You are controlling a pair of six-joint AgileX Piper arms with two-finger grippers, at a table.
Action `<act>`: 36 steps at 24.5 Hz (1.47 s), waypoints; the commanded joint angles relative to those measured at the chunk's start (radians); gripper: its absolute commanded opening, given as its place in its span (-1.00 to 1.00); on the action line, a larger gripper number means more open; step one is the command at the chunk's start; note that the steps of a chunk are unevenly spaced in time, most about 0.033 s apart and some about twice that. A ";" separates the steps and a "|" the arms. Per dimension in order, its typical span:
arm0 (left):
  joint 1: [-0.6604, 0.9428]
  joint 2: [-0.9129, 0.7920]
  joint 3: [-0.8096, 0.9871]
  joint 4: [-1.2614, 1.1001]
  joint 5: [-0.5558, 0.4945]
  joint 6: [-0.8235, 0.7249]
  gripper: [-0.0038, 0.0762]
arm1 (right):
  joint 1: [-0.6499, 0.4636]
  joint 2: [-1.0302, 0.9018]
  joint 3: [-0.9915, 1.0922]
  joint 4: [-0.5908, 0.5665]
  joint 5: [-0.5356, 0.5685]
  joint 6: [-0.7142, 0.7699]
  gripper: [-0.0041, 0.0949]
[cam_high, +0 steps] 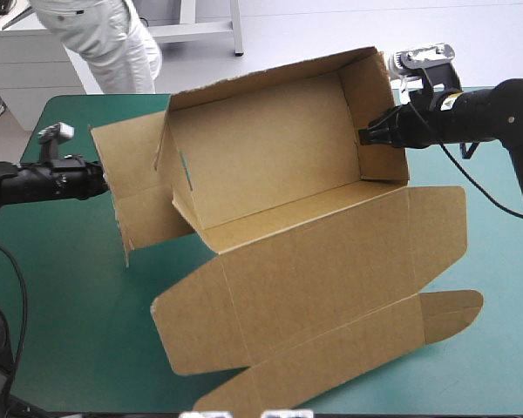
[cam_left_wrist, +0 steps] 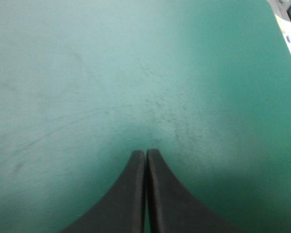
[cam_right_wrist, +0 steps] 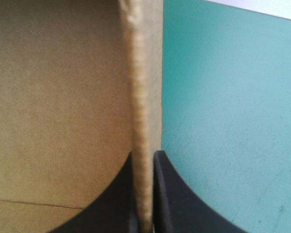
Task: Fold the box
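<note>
Here the right claw pinches the box by its end wall.

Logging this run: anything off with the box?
Yes. On the box, the left end flap splays outward, untucked. The right gripper is shut on the right end wall; the left gripper, shut, holds nothing. No tears visible.

A: State the colour of the box.
B: Brown throughout, plain board. The cut edge reads a paler tan.
A: And the cover?
B: Teal-green, uniform, with faint dark scuff lines in the left wrist view.
A: The grippers?
B: The left gripper and the right gripper are both black and unpatterned.
</note>
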 commanded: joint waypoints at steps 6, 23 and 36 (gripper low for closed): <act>-0.227 -0.051 -0.023 -0.082 -0.012 -0.044 -0.92 | -0.009 0.048 -0.034 0.023 -0.122 0.039 -0.96; -0.250 -0.134 -0.023 -0.357 0.129 -0.044 -0.92 | -0.011 0.088 -0.034 -0.123 -0.136 0.092 -0.96; -0.250 -0.134 -0.023 -0.541 0.167 -0.077 0.59 | -0.011 0.088 -0.034 -0.135 -0.119 0.092 -0.96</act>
